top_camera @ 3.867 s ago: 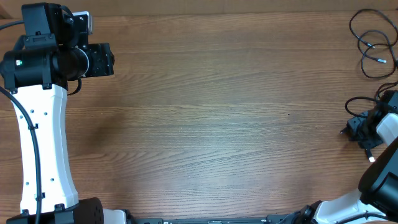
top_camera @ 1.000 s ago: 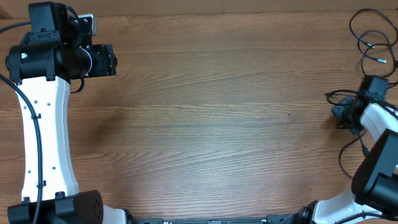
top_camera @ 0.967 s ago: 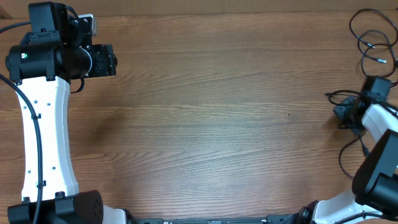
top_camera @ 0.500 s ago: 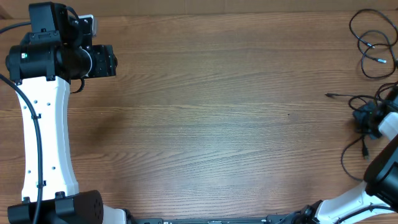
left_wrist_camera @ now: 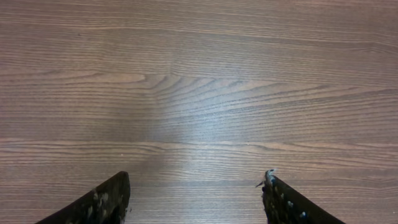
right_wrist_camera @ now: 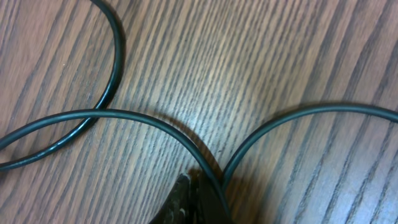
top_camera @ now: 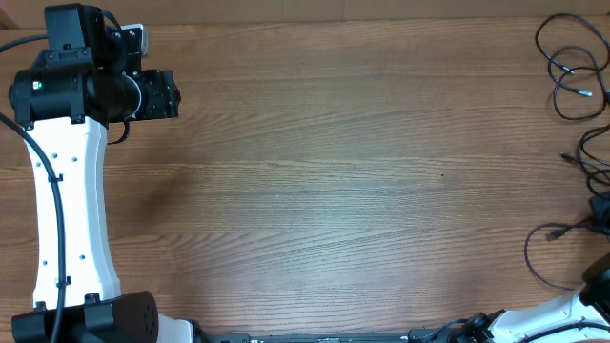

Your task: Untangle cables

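**A:** Where are the cables?

**B:** All at the right edge of the counter. One black coil lies in the far right corner, with two small plugs showing inside it, one of them bluish at the tip. Nearer, more black cord runs along the edge, and a loose loop bulges leftward from it.

**A:** And the right pincer?

**B:** From overhead it is almost out of the picture at the right edge. Its own camera shows the fingers clenched together, pinching a thin black cable right at the tips. The cord bends sharply there. One leg sweeps away to the left and the other to the right, both lying on the wood.

**A:** Does anything cross it?

**B:** Yes, the left leg crosses another strand at the left of that view. I cannot tell which lies on top, or whether it is the same cord.

**A:** The left pincer?

**B:** Released. Its two fingers stand wide apart, with only wood grain between them. The left arm stretches along the left side of the counter, its wrist at the far left corner, well apart from every cable.
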Controlling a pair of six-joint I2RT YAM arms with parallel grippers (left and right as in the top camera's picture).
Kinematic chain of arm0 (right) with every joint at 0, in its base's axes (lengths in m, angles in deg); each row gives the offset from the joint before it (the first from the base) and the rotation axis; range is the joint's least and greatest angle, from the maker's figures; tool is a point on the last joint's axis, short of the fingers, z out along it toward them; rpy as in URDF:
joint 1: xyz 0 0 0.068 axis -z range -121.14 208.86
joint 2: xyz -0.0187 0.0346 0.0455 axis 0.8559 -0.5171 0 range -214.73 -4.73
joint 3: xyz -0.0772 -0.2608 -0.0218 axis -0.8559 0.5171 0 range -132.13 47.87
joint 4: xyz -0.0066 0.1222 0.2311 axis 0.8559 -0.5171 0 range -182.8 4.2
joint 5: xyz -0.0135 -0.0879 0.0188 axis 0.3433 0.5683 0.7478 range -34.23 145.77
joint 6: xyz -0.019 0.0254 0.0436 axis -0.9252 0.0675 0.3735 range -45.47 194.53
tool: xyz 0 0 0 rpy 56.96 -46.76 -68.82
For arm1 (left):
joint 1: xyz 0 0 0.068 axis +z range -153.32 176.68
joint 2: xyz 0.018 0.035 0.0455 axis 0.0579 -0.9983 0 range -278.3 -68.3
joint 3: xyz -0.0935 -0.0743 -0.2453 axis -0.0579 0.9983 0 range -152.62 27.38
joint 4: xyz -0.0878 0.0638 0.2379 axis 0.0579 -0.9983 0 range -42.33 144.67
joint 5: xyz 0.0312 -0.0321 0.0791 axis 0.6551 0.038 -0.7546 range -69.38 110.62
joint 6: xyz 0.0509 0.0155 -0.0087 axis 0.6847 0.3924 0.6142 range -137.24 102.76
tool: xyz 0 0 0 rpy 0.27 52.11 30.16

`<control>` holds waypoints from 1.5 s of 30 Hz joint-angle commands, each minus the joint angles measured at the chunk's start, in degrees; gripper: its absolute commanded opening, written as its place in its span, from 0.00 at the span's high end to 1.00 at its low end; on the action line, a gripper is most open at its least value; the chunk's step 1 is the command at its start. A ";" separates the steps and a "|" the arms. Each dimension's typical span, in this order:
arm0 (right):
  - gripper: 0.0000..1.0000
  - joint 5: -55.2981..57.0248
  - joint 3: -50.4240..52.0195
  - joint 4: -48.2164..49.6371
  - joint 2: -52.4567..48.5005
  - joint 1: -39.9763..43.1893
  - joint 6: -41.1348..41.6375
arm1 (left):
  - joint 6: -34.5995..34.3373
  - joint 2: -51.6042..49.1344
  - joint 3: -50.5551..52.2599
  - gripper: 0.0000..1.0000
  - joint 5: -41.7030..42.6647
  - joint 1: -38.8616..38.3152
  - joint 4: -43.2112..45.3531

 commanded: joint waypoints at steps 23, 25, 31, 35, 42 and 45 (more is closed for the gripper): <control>0.96 -5.44 -0.39 -22.82 13.20 -13.77 9.35 | 0.09 -0.24 0.13 0.32 0.68 0.24 0.42; 0.96 -3.76 -0.39 -25.90 14.93 -14.47 12.68 | 0.11 -0.24 0.13 0.32 0.68 0.24 0.02; 0.96 -3.56 -0.42 -35.60 25.11 -14.43 28.85 | 1.44 -0.24 0.13 0.32 0.66 0.26 -0.09; 0.96 0.83 -0.39 -37.55 29.49 -14.43 38.03 | 1.62 -0.24 0.13 0.32 0.68 0.24 0.33; 0.96 11.37 1.84 -43.54 28.89 -12.52 59.80 | 1.62 -0.24 0.13 0.33 0.68 0.26 0.17; 0.96 11.93 4.55 -46.42 28.59 -10.12 70.69 | 1.62 -0.24 0.13 0.33 0.68 0.26 0.04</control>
